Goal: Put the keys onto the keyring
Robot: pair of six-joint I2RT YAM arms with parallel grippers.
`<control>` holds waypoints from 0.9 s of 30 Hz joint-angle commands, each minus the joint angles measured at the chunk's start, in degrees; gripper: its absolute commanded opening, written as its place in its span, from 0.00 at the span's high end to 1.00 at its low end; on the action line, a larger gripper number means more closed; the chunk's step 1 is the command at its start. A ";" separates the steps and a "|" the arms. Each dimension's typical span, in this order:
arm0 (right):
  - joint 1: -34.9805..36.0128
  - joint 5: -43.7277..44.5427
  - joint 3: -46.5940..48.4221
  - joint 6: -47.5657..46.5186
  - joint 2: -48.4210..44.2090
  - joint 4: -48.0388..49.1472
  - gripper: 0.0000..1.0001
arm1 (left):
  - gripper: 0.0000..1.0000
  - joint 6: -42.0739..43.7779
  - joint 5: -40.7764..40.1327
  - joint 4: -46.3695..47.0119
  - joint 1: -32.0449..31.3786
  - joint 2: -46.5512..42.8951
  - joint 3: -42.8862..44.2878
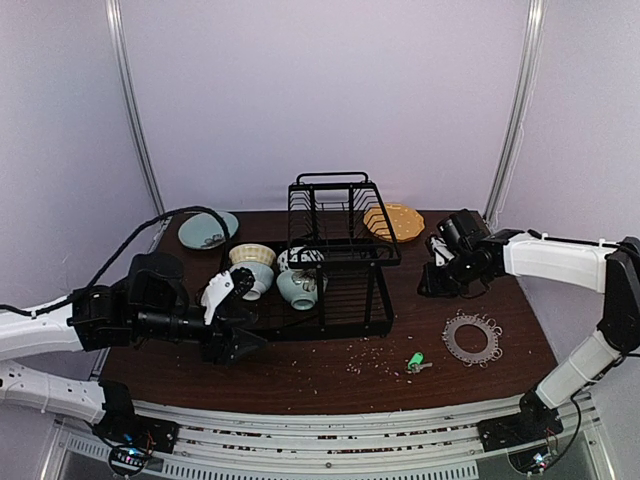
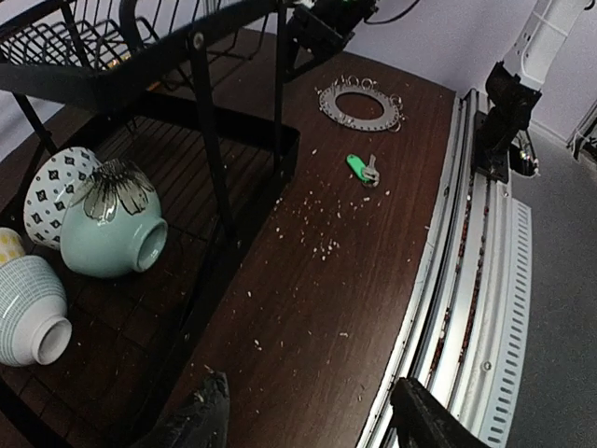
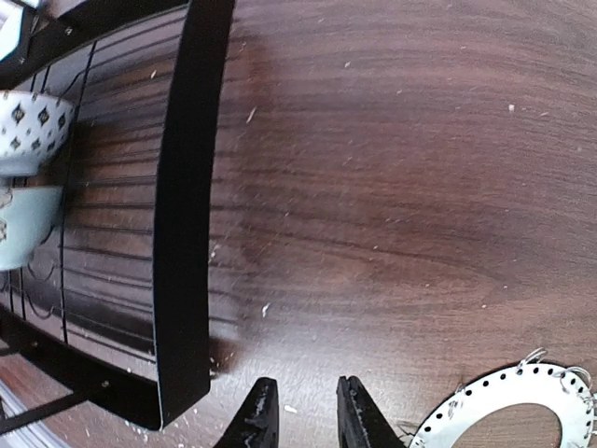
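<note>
Keys: green-headed, lying flat on the bare bench in the lower right of the top view. They sit just beside the keyring but apart from it, with nothing holding them.
Keyring: flat on the bench right of centre in the top view, with its wire loops fringing the rim. Lying flat like this, it leaves every loop reachable from above.
Left pincer: jaws well apart with nothing between them, low in the left wrist view. It faces along the bench towards the keys from a good way off, probably lining up an approach.
Right pincer: fingers drawn close with only a slim gap, gripping nothing. It hovers over bare wood with the keyring's edge at the lower right of its view, likely poised to steady the ring.
Dish rack: centre of the top view, holding bowls and clear of the work.
Crumbs: pale scatter between the rack and the keys.
Step in hand: the reach for the keys, and no key is on a loop yet.
</note>
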 commanded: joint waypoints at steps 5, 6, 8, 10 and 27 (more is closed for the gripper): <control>3.37 -3.32 -2.74 -4.76 -7.24 -6.47 1.00 | 1.00 -16.53 -14.72 -11.09 -1.27 6.24 1.23; 5.18 -3.80 -4.05 -4.15 -9.11 -5.97 1.00 | 1.00 -18.57 -14.94 -12.38 -1.27 7.78 1.07; 8.08 -6.86 -9.71 -1.28 -13.15 0.22 1.00 | 1.00 -21.02 -17.47 -13.03 -1.56 12.86 0.15; 9.44 -8.76 -16.55 3.87 -16.61 8.43 1.00 | 1.00 -22.77 -22.33 -10.35 -1.57 16.21 -2.04; 16.86 -7.01 -22.87 14.47 6.72 54.86 1.00 | 1.00 -15.33 -32.88 18.48 9.03 27.03 -12.02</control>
